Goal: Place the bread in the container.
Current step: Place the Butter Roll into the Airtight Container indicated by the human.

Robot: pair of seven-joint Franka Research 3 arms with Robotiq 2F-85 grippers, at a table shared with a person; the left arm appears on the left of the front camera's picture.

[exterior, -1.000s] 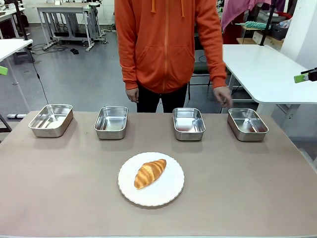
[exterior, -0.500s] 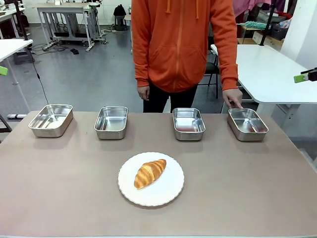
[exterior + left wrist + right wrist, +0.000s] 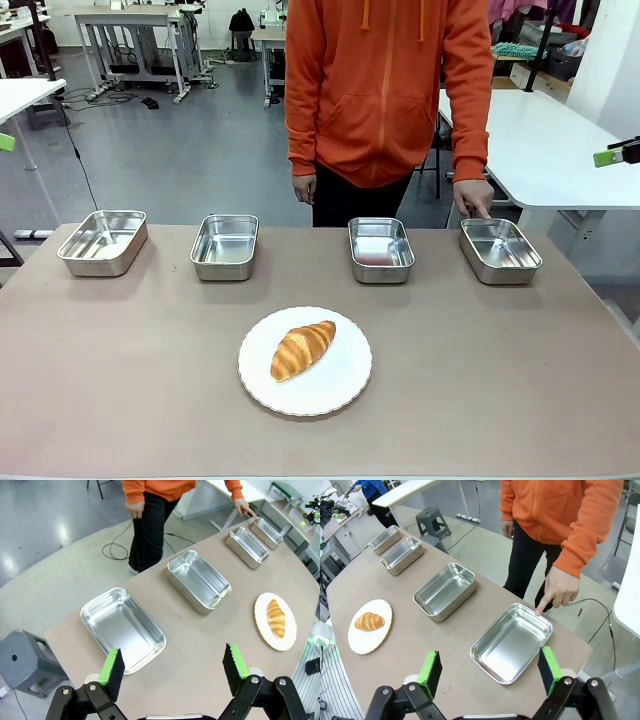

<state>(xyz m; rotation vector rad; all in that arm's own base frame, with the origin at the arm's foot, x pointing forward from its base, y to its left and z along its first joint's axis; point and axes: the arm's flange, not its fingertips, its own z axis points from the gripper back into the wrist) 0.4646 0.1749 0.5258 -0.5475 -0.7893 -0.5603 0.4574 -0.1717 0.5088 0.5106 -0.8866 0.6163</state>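
The bread [image 3: 302, 348], a golden-brown croissant, lies on a round white plate [image 3: 345, 388] at the table's near middle. The container [image 3: 500, 250] is the far-right steel pan; it is empty, and a person's hand [image 3: 471, 198] points a finger at its far rim. In the right wrist view my right gripper [image 3: 488, 660] hangs open above the table's right end, with the container [image 3: 512, 642] just ahead and the bread [image 3: 369, 621] far to the left. My left gripper [image 3: 172, 657] hangs open to the left of the leftmost pan [image 3: 122, 627]; the bread [image 3: 275, 618] is far off.
Three more empty steel pans [image 3: 103, 241] [image 3: 225, 246] [image 3: 381, 249] stand in a row along the far side. The person in an orange hoodie [image 3: 385, 80] stands behind the table. A white table [image 3: 540, 140] is at the back right.
The person has stepped to the right and brought a hand to the far-right pan's rim, pointing at it. Bread, plate and pans have not moved.
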